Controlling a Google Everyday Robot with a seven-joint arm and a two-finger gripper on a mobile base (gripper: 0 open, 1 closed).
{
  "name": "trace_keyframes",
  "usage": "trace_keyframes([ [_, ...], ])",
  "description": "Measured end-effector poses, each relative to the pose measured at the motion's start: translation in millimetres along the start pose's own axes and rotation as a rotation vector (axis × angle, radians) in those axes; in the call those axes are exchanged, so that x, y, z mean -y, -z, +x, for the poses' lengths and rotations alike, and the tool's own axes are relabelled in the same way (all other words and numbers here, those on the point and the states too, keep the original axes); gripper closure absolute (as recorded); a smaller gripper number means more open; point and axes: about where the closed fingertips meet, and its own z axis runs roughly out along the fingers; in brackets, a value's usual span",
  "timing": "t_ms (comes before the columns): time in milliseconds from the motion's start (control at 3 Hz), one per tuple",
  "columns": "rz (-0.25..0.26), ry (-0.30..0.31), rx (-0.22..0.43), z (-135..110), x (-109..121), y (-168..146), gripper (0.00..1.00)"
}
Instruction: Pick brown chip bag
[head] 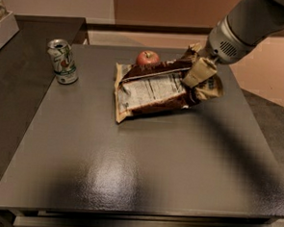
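Camera view: the gripper (198,73) clamps the crinkled foil brown chip bag (152,90). It slants near the tabletop's (128,177) far edge.

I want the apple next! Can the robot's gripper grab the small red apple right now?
Probably not yet: the gripper is clamped on one end of the crinkled brown foil chip bag, which sits in front of the small red apple.

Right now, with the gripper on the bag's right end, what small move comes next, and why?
Probably lift straight up a little. The gripper grips the raised right end of the brown chip bag, while its left end lies on the table. The apple sits just behind, so avoid dragging backward.
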Motion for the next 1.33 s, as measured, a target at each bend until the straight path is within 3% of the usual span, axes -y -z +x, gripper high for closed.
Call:
trace_keyframes([
  [667, 0.045, 0.090, 0.072, -20.0, 5.8, 58.2, 1.00],
  [1333, 0.056, 0.166, 0.135, -36.5, 10.4, 98.9, 1.00],
])
